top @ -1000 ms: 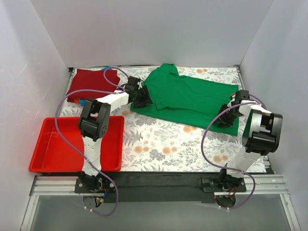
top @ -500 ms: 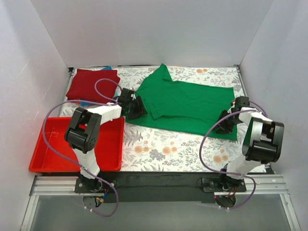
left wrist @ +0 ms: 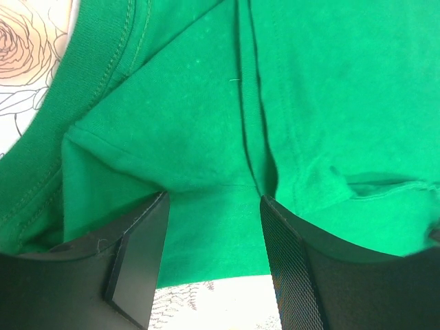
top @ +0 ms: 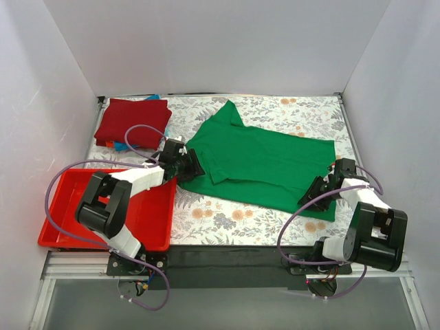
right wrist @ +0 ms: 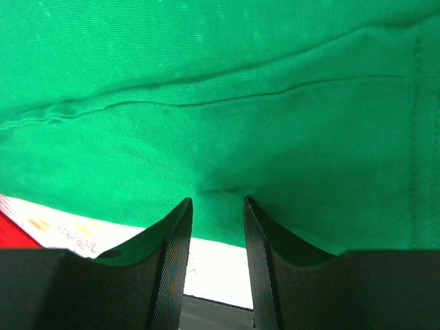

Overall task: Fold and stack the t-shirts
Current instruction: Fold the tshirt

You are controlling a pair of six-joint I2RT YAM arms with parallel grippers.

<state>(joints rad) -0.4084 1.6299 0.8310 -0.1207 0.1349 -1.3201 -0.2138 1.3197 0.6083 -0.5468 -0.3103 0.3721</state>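
**Worktop contents, left to right**

1. Red tray (top: 65,206): plastic, at the near left corner of the floral-covered worktop (top: 227,214). The left arm reaches across its far right corner.

2. Dark red t-shirt (top: 130,120): folded into a compact block in the far left corner, beyond the tray.

3. Teal t-shirt (top: 124,146): seen only as a thin edge showing from under the dark red one. Its fold cannot be judged.

4. Left pincer (top: 184,167): low over the worktop, just right of the tray and at the left end of the green t-shirt (top: 268,161). In the wrist view the pincer (left wrist: 213,199) has green cloth (left wrist: 309,103) near the collar band beneath its two dark fingers (left wrist: 141,254). It rests on the cloth with the jaws fairly wide apart.

5. Green t-shirt: one layer, spread nearly flat from the centre to the right side. The collar end lies to the left, one sleeve points to the far side, and the hem lies to the right. It is apart from the dark red stack.

6. Right pincer (top: 317,194): at the shirt's near right hem corner. In the wrist view the pincer (right wrist: 218,201) is set narrow, resting on the green cloth (right wrist: 206,69), which puckers at the fingertips.
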